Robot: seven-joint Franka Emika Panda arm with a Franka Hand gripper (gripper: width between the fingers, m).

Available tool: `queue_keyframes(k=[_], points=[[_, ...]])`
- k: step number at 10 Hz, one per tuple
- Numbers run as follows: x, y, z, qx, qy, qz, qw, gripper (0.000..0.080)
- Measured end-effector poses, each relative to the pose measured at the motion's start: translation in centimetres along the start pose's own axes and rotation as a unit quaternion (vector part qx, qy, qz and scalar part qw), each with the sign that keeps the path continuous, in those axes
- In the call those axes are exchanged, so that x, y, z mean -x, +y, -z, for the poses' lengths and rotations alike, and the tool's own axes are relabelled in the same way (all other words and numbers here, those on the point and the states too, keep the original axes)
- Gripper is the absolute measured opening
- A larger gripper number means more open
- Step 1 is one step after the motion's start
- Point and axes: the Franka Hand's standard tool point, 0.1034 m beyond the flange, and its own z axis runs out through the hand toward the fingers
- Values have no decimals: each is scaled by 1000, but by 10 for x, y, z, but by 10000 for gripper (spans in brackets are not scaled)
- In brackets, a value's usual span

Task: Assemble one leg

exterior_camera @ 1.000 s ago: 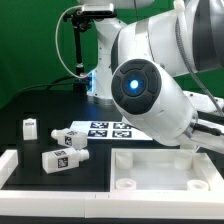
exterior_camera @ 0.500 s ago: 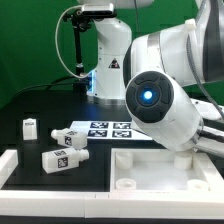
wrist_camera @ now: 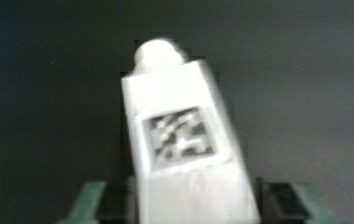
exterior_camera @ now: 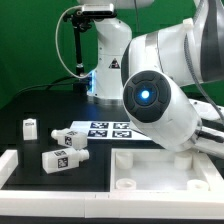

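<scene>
In the wrist view a white leg (wrist_camera: 181,130) with a black-and-white tag on its side and a rounded peg at its far end stands out between my gripper's (wrist_camera: 188,205) two fingers (wrist_camera: 94,200). The jaws sit close on both sides of it, closing on it over the dark table. In the exterior view the gripper is hidden behind the arm's big joint (exterior_camera: 160,100). Three more legs lie on the table at the exterior view's left: one upright (exterior_camera: 30,126), one near the marker board (exterior_camera: 72,139), one nearer the front (exterior_camera: 60,160).
The large white panel with round holes (exterior_camera: 165,168) lies at the front right of the exterior view. The marker board (exterior_camera: 105,129) lies flat mid-table. A white rim (exterior_camera: 10,165) borders the front left. The robot base (exterior_camera: 108,60) stands at the back.
The arm swung toward the exterior view's right between one second and half a second ago. Since then it has barely moved. The loose legs have not moved.
</scene>
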Motion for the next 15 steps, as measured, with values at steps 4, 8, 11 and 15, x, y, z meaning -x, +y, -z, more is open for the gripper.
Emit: queue_keyframes(k=[4,8,11,15], points=[[22,23,111,-45,20,44,998,284],[11,8,167,-72,129,66,987,284],[11,0,175,-81,223,78,968,284],[30,-20,223,-30,426,164,889,285]])
